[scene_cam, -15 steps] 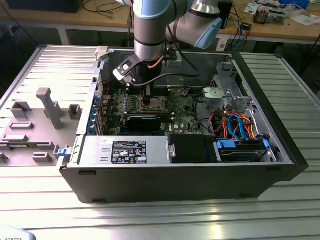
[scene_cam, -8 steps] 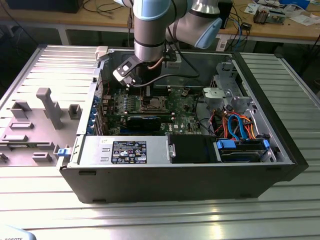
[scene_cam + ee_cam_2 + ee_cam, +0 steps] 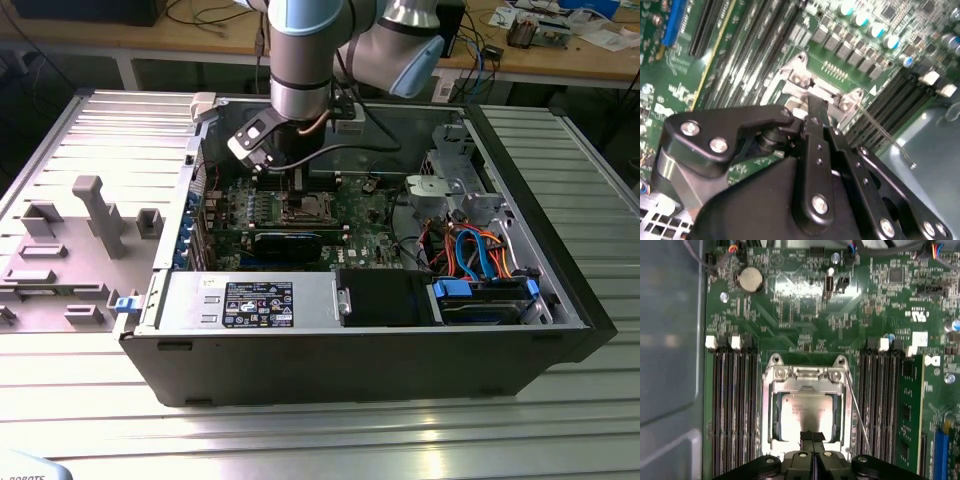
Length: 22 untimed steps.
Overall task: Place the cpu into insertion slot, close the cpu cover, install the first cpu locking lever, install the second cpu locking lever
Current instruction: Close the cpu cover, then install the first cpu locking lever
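The cpu (image 3: 807, 412), a dull silver square, lies in the insertion slot (image 3: 774, 361) on the green board. The silver cpu cover (image 3: 771, 407) lies flat over it, and the chip shows through its window. My gripper (image 3: 812, 436) is shut, with its black fingertips together at the cover's edge nearest the wrist. In the second wrist view the gripper (image 3: 812, 106) touches the cover (image 3: 799, 86) there. One thin wire locking lever (image 3: 858, 415) stands free beside the socket, slanting away from it. In the exterior view the gripper (image 3: 293, 188) hangs inside the open case over the slot (image 3: 308, 208).
Long black memory slots (image 3: 735, 410) flank the socket on both sides, and a green card (image 3: 910, 405) stands in one. A coin battery (image 3: 751, 280) sits further along the board. The case wall (image 3: 670, 340) is close. Drive cables (image 3: 470, 250) and a grey fixture tray (image 3: 70, 250) lie off to the sides.
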Available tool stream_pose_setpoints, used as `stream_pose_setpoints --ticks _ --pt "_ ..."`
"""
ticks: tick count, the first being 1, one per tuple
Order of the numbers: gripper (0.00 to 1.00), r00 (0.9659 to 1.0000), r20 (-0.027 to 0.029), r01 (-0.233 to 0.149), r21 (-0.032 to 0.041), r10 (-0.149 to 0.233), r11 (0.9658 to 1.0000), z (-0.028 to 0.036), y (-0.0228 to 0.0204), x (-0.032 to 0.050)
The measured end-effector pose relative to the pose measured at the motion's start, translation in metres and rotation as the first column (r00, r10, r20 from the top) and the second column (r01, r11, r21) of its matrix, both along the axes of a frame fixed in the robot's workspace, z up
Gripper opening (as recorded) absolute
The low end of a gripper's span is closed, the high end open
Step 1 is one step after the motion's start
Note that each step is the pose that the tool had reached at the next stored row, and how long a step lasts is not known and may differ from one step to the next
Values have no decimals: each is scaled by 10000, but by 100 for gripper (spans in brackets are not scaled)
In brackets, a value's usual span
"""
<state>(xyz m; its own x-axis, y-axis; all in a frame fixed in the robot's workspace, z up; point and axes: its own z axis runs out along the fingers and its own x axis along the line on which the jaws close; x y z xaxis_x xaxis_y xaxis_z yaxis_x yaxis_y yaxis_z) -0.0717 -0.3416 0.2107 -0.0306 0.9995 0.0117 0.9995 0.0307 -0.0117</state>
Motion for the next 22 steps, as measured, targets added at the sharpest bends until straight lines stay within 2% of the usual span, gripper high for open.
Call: stream_pose_setpoints --ticks 3,4,22 --pt "11 10000 -1 -2 -6 2 10000 -7 4 114" --pt "11 10000 1 -4 -10 4 10000 -9 4 125" --pt "11 10000 0 -3 -24 3 10000 -1 5 125"
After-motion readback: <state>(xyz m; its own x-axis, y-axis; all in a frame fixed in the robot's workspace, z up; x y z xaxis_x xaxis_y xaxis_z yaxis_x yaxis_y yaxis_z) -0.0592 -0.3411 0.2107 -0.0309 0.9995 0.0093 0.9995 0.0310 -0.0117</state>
